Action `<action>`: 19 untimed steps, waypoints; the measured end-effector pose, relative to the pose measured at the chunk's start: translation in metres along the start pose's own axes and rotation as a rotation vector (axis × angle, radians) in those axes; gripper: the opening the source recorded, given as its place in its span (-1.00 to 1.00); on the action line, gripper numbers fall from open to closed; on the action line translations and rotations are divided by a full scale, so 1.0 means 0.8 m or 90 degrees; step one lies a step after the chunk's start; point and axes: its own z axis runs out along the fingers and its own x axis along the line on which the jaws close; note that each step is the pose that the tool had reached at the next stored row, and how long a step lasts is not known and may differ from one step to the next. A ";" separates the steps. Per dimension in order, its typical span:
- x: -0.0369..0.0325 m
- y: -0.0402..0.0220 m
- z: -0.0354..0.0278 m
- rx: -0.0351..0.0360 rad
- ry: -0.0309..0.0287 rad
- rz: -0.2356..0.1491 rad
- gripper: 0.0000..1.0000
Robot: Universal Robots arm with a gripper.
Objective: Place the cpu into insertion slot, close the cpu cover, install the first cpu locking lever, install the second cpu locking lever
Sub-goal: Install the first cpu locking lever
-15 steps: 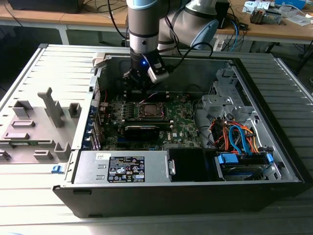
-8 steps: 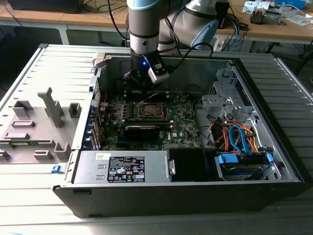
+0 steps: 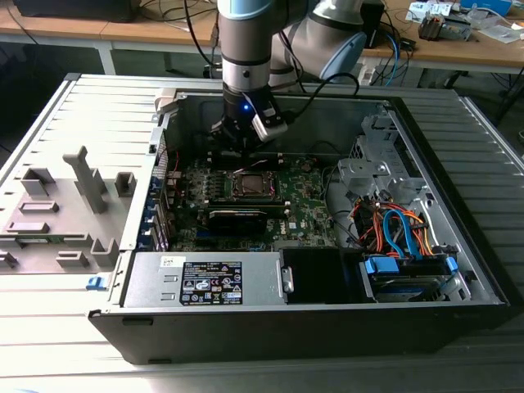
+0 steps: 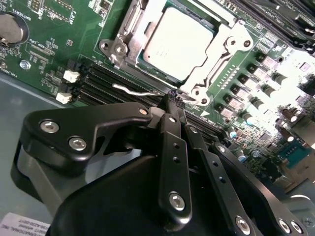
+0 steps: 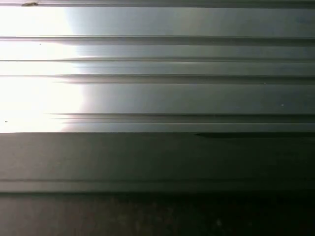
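Observation:
The cpu (image 4: pixel 177 42) lies flat in the insertion slot (image 3: pixel 250 184), its silvery top showing through the window of the cpu cover (image 4: pixel 231 44), which is down over it. A thin silver locking lever (image 4: pixel 135 91) runs along the slot's edge beside the black memory slots. My gripper (image 4: pixel 172 101) is shut, and its fingertips meet right at one end of that lever wire; I cannot tell whether they pinch it. In the exterior view the gripper (image 3: pixel 239 151) hangs just behind the slot, inside the open computer case.
The green motherboard (image 3: pixel 307 205) sits in the open case. A power supply (image 3: pixel 205 282) lines the near wall, with drive bays and coloured cables (image 3: pixel 401 233) at the exterior view's right. A grey plastic fixture (image 3: pixel 86 180) stands left. The first wrist view faces a ribbed grey metal panel (image 5: pixel 157 98).

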 end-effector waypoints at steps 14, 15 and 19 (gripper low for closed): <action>-0.0235 0.0001 0.0065 0.0000 0.0000 -0.002 -0.77; -0.0246 0.0001 0.0078 0.0000 0.0000 -0.002 -0.77; -0.0265 0.0000 0.0118 0.0000 0.0000 -0.002 -0.77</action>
